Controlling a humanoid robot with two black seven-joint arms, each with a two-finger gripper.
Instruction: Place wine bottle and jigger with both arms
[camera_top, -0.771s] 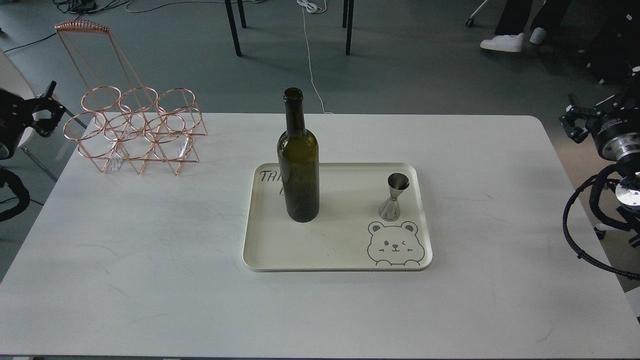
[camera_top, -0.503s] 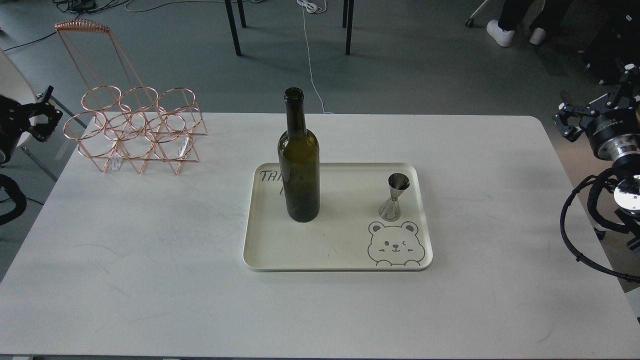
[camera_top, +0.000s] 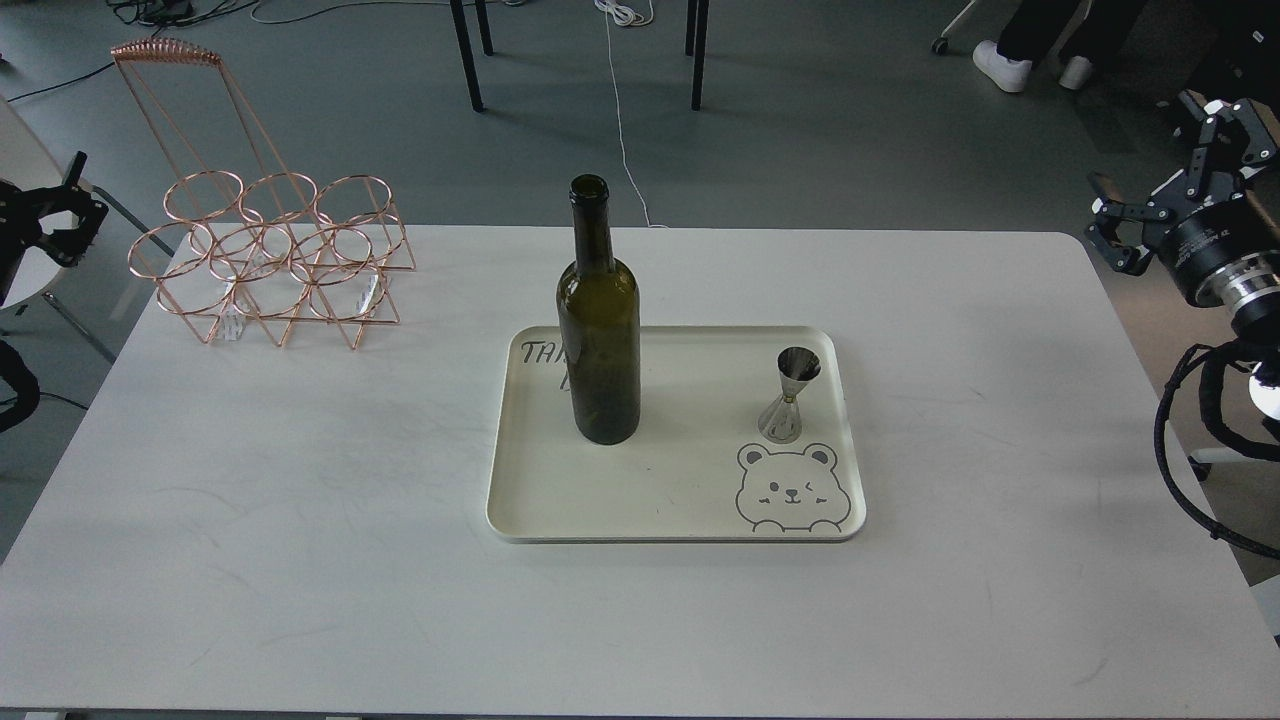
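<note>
The wine bottle (camera_top: 598, 340), dark olive-green and without a label, stands upright on the left part of a cream tray (camera_top: 670, 510). The jigger (camera_top: 790, 396), small and silver, stands upright on the tray's right side, just above a bear drawing. My left gripper (camera_top: 72, 205) is beyond the table's far left edge, near the copper rack; its fingers look spread and empty. My right gripper (camera_top: 1165, 185) is off the table's far right corner, open and empty. Both grippers are far from the tray.
A copper wire bottle rack (camera_top: 270, 255) with a tall handle stands at the table's back left corner. The white table (camera_top: 300, 520) bears the tray in the middle. Chair legs, cables and a person's feet (camera_top: 1000, 62) are on the floor behind.
</note>
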